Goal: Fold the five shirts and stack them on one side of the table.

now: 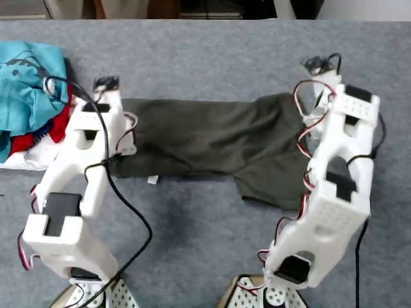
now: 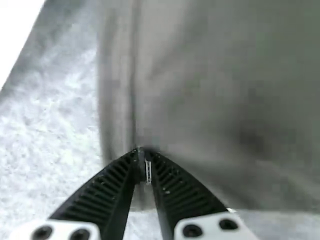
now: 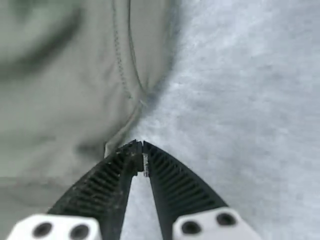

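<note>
A dark olive shirt (image 1: 212, 138) lies stretched sideways across the middle of the grey table, folded into a long band with a wider part towards the right. My left gripper (image 2: 142, 154) is at the shirt's left end, shut and empty just over the olive cloth (image 2: 225, 75). At the right end, my right gripper (image 3: 139, 147) is shut and empty just over the hem of the shirt (image 3: 60, 75), just where cloth meets table. In the high view the white left arm (image 1: 83, 147) and right arm (image 1: 340, 160) stand over the two ends.
A loose pile of shirts lies at the far left: a teal one (image 1: 26, 77) on top, red (image 1: 61, 125) and white (image 1: 26, 157) beneath. Grey felt table (image 1: 192, 224) lies bare between the arms' bases and behind the shirt.
</note>
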Controlling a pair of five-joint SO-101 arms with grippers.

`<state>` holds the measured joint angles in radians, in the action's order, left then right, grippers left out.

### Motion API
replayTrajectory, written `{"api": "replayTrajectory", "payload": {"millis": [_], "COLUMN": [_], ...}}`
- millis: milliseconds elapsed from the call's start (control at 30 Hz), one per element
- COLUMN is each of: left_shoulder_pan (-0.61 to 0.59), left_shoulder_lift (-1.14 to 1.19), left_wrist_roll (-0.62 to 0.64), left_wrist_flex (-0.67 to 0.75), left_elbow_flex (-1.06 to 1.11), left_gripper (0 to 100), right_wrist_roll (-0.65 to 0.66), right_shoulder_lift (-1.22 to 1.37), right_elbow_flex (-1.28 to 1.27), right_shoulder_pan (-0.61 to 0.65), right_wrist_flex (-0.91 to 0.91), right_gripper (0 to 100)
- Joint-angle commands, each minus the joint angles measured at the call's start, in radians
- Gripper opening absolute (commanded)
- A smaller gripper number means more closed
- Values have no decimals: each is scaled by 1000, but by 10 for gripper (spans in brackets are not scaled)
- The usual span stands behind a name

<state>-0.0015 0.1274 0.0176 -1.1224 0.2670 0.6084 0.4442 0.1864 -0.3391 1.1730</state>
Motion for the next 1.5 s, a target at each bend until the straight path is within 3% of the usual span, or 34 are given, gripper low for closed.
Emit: {"api": "replayTrajectory", "payload": {"millis": [0,100,233,333,500,733,833,1100,1333,1467], "left_shoulder_pan": [57,60,14,-38,-83,-80,-74,-66,28,38], "left_shoulder_lift": [-105,-111,19,137,334,417,424,386,259,119], "left_wrist_roll": [-3,-2,86,129,130,132,132,123,-41,-46], "left_wrist_flex": [-55,-14,278,413,434,301,259,-112,-333,-328], "left_elbow_flex": [-135,-195,-161,-167,-258,-437,-488,-789,-827,-684], "left_gripper": [19,19,19,19,19,19,19,19,19,19], "right_wrist_roll": [9,8,-17,-46,-41,5,5,14,233,388], "right_shoulder_lift": [-189,-239,-209,-145,-28,35,-1,-280,-587,-771], "right_elbow_flex": [2,-13,-117,-180,-189,-142,-97,-44,-191,-407], "right_shoulder_pan": [-27,35,93,91,22,-4,-4,-22,21,44], "right_wrist_flex": [48,75,-29,-103,-187,-219,-152,6,189,193], "right_gripper": [5,5,5,5,5,5,5,5,8,9]}}
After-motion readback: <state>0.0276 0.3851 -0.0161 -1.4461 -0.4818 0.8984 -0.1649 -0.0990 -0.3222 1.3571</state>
